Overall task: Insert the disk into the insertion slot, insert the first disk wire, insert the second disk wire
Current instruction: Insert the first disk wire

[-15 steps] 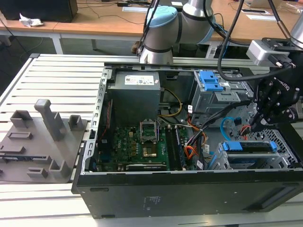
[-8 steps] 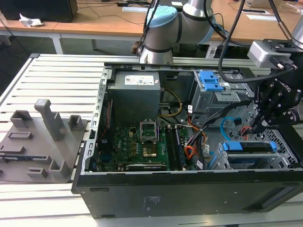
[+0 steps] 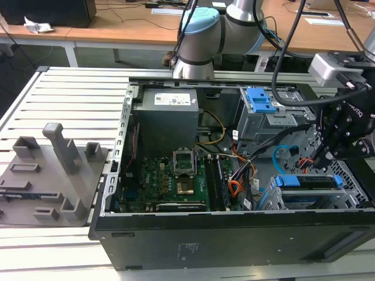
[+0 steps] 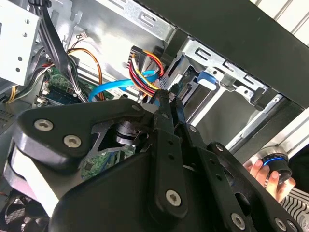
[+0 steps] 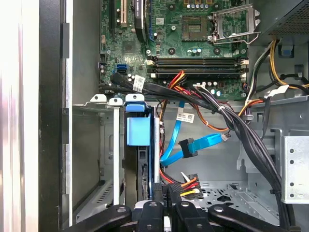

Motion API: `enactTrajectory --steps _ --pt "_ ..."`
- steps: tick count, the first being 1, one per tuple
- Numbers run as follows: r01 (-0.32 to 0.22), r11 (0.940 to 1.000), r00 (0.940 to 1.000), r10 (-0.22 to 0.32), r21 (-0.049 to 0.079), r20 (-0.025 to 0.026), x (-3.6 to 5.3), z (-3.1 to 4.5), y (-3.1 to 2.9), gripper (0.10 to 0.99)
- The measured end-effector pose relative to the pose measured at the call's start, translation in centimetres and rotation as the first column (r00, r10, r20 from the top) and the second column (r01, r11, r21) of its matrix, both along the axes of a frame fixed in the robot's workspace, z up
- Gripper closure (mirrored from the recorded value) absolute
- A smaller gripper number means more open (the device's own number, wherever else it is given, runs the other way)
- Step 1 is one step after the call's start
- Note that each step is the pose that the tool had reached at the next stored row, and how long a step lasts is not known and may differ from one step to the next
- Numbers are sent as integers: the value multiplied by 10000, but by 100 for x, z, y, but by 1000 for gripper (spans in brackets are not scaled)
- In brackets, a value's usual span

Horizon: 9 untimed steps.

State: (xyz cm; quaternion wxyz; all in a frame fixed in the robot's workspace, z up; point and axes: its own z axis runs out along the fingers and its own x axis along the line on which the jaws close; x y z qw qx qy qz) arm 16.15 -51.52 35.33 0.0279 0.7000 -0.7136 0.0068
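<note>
Gripper point(image 3: 321, 159) of the arm reaches down into the open computer case point(image 3: 234, 234), at the corner on the exterior view's right. In both wrist views its fingers are drawn close together, and in the first wrist view a black power plug point(image 5: 173, 190) with red, yellow and black wires sits pinched between the tips, just beside the disk point(image 5: 137, 130). The disk, in its blue carrier, is seated in the insertion slot point(image 5: 112, 159), the low grey perforated bay against the case wall. A blue data cable point(image 5: 200, 144) curls over the case floor near the disk, its connector loose and apart from it. The green motherboard point(image 5: 193, 29) lies beyond the bay. The taller grey cage with a blue ribbed tab point(image 3: 261, 99) stands further back in the exterior view. In the second wrist view a person's hand point(image 4: 263, 174) rests on a round black knob with a blue ring point(image 4: 275, 162) outside the case
</note>
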Motion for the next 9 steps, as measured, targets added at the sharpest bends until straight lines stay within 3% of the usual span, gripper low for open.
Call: enactTrajectory --steps 9 --pt "0 10000 10000 0 2 0 0 -5 -45 925"
